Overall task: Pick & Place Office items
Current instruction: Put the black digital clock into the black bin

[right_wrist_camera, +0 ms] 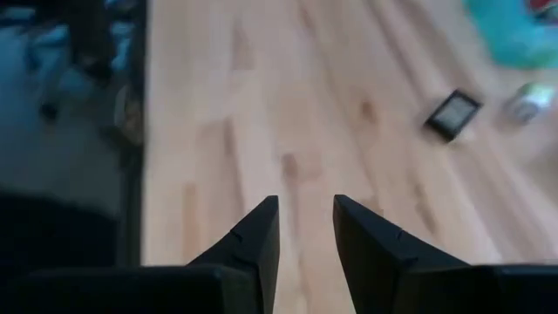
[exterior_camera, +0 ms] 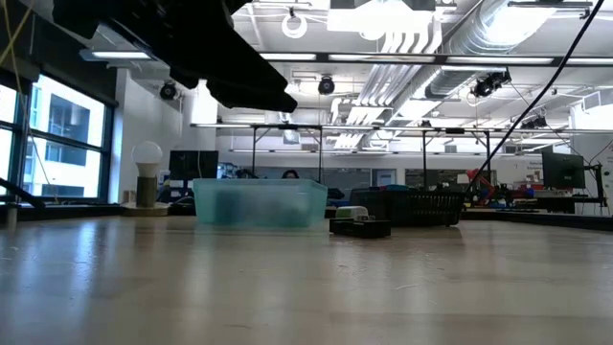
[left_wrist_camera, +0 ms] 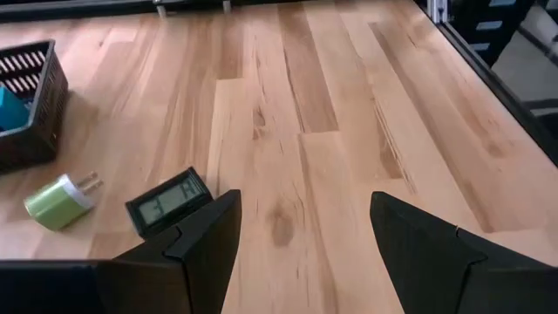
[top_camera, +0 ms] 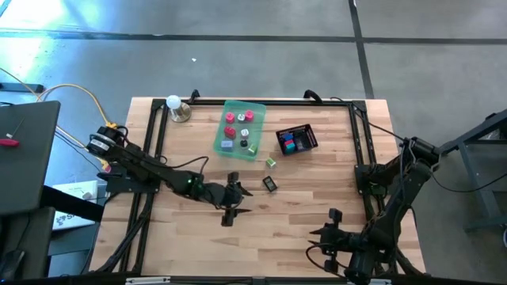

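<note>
Just ahead of the empty, spread left hand lie two items; tray pieces blur uncountably; right hand narrow, empty.

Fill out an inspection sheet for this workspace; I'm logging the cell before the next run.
Surface: pale wooden plank table, bare in front.
Job's things: pink, red and dark small pieces in the translucent green rectangular tray; blue and red pieces in the black mesh basket; a small black display unit and a green-and-white plug lie loose on the wood.
Clutter: white bulb on a round base at the back corner.
Grippers: left gripper open, empty, beside the display unit; right gripper nearly closed, empty, near the front edge.
Cables: yellow and black leads off the left side.
Surroundings: open lab, concrete floor.
</note>
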`<move>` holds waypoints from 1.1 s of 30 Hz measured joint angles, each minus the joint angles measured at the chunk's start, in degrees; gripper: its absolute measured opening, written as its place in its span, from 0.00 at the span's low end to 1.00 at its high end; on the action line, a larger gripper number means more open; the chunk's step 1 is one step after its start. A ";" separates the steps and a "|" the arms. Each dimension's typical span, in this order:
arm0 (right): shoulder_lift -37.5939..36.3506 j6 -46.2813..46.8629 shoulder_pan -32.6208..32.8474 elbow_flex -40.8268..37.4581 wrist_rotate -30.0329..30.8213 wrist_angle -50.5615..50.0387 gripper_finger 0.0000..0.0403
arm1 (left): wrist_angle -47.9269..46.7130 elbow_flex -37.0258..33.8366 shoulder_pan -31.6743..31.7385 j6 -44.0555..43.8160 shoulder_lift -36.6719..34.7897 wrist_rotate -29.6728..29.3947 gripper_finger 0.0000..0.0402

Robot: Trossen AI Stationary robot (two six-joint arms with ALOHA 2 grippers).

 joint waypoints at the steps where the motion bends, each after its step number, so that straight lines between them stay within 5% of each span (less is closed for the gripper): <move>1: 0.50 0.81 -0.24 0.00 1.95 -0.07 0.24 | -0.07 -0.01 -0.04 -0.71 0.00 0.01 0.61; 12: 11.48 1.31 -5.03 0.00 10.44 1.74 0.26 | -1.32 -0.08 -2.82 -11.24 -0.02 0.16 0.61; 25: 17.98 -0.64 -17.64 -0.02 5.61 2.97 0.67 | -1.42 -0.12 -9.37 -11.40 -0.02 0.20 0.61; 33: 18.08 2.73 -24.98 -0.02 8.42 7.36 0.73 | -1.38 -0.14 -13.36 -11.40 -0.02 0.17 0.61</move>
